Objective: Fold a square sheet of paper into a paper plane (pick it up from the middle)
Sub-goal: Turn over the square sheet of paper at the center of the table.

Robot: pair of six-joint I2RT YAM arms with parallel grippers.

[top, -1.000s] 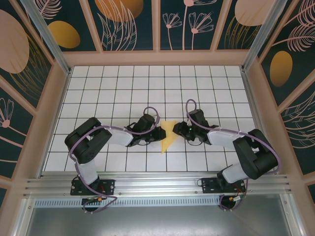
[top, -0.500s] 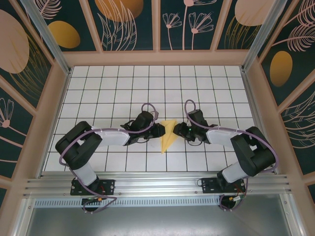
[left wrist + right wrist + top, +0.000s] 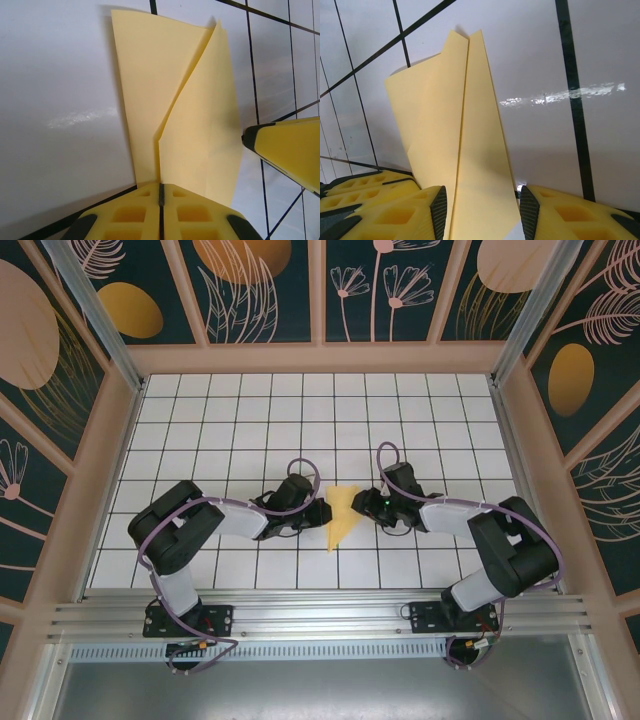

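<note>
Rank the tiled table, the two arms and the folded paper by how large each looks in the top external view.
1. tiled table
2. left arm and right arm: they look alike, so no ranking between them
3. folded paper

In the top view we see the left arm and the right arm bent low and reaching inward, so that their wrists almost meet near the middle of the frame. The left gripper has its fingers pressed together, pinching the edge of the folded yellow paper. The right gripper faces it, its fingers standing apart.
</note>
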